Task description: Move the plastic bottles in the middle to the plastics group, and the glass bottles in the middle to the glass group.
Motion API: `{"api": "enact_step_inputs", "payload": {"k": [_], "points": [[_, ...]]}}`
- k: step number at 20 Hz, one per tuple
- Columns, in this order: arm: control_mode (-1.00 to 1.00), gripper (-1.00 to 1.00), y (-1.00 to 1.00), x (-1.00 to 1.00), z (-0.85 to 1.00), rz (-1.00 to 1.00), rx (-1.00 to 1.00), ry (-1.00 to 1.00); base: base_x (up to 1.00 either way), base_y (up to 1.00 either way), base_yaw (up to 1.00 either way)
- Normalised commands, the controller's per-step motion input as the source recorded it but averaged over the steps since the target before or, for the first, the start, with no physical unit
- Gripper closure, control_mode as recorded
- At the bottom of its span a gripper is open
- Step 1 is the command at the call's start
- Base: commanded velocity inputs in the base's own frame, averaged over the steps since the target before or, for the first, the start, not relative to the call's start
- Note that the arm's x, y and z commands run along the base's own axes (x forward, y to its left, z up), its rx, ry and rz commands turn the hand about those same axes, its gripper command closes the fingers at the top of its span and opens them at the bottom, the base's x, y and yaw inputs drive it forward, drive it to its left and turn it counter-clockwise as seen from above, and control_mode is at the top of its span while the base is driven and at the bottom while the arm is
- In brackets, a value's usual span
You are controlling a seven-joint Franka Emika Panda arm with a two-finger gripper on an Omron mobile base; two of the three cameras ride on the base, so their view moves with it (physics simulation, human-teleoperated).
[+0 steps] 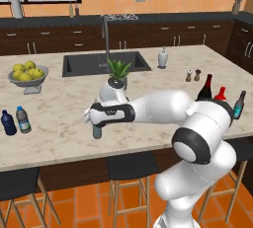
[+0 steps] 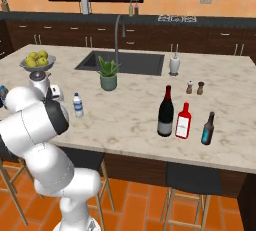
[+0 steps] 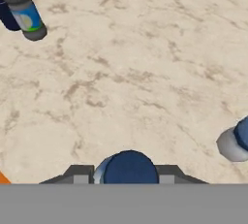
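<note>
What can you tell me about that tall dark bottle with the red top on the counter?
The wine bottle looks like nearly black glass, with a red foil neck and a pale label low on its body. It stands upright on the marble counter, close beside a shorter red bottle, taller than it. Nothing grips it.

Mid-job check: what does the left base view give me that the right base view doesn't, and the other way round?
Left base view: the gripper closed on the teal-blue water bottle, plus the navy bottle and greyish clear bottle. Right base view: the blue-banded clear bottle standing on the counter. Shared: wine bottle, red bottle, dark teal bottle.
</note>
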Motion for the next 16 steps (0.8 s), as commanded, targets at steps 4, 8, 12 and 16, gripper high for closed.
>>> {"api": "enact_step_inputs", "payload": {"k": [4, 8, 12, 16], "points": [[-1.00, 1.00, 0.98, -0.02, 0.17, 0.17, 0.00, 0.00, 0.00, 0.00, 0.00], [-1.00, 1.00, 0.64, -0.27, 0.00, 0.12, 0.00, -0.04, 0.00, 0.00, 0.00], [-1.00, 1.00, 0.50, -0.06, -0.13, 0.05, 0.00, -0.05, 0.00, 0.00, 0.00], [-1.00, 1.00, 0.56, 0.08, 0.00, 0.01, 0.00, -0.04, 0.00, 0.00, 0.00]]}}
